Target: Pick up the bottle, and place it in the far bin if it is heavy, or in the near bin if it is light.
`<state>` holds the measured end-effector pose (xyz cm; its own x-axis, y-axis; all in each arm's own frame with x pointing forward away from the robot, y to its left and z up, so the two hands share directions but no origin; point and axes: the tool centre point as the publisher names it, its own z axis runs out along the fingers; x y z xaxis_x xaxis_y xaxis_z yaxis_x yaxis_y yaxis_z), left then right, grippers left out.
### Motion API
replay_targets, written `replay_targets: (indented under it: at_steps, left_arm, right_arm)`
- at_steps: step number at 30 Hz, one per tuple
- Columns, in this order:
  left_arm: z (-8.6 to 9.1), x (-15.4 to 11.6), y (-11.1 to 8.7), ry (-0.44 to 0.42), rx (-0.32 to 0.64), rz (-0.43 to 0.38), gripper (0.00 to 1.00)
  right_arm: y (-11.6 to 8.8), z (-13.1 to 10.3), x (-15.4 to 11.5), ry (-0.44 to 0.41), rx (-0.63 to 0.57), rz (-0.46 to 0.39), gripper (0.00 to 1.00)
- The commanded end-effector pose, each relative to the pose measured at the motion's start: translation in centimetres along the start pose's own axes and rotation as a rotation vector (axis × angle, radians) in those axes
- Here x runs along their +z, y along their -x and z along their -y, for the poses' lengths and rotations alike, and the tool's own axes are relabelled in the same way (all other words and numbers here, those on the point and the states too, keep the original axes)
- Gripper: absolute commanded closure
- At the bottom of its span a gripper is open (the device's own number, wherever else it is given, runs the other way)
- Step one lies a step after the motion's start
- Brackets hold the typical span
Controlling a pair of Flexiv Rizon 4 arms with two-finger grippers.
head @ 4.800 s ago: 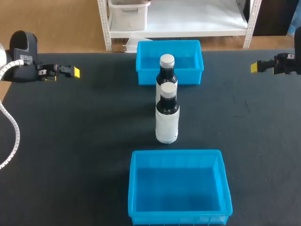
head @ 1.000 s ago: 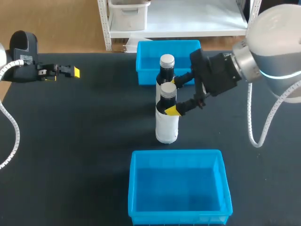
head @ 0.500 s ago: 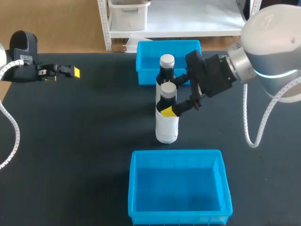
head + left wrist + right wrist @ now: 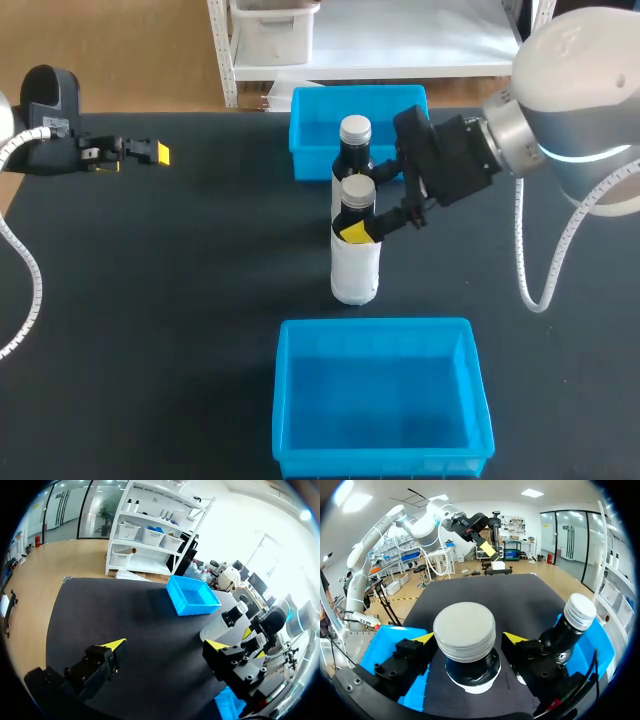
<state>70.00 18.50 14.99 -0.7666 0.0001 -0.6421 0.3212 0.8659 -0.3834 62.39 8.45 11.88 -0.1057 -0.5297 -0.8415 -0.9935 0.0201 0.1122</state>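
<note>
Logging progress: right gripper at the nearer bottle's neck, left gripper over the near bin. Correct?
No. In the head view the left gripper is far off to the left, nowhere near the near bin. The right gripper is at the neck of the nearer bottle.

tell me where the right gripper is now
Head view, mid-table, arm in from the right: the right gripper straddles the near bottle at its neck, before the far bottle and far bin.
</note>
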Motion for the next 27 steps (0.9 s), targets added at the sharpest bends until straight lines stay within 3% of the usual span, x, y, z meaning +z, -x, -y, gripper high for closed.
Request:
replay_targets:
  at_steps: [1, 2, 3, 4, 11, 17, 27]
  left_arm:
    - [0.0, 0.0, 0.0, 0.000, 0.000, 0.000, 0.00]
    - [0.0, 0.0, 0.0, 0.000, 0.000, 0.000, 0.00]
    - [0.0, 0.0, 0.0, 0.000, 0.000, 0.000, 0.00]
    - [0.0, 0.0, 0.0, 0.000, 0.000, 0.000, 0.00]
    - [0.0, 0.0, 0.0, 0.000, 0.000, 0.000, 0.00]
    - [0.0, 0.0, 0.0, 0.000, 0.000, 0.000, 0.00]
    - [0.0, 0.0, 0.0, 0.000, 0.000, 0.000, 0.00]
  right_arm:
    - [-0.1, 0.0, 0.1, 0.002, -0.001, 0.004, 0.33]
    - [-0.1, 0.0, 0.1, 0.002, -0.001, 0.004, 0.33]
    - [-0.1, 0.0, 0.1, 0.002, -0.001, 0.004, 0.47]
    - [-0.1, 0.0, 0.1, 0.002, -0.001, 0.004, 0.51]
    - [0.0, -0.1, 0.0, -0.001, -0.004, 0.006, 0.59]
    - [0.8, -0.5, -0.8, -0.014, -0.018, 0.012, 1.00]
    - [5.4, -2.7, -4.5, -0.072, -0.087, 0.015, 1.00]
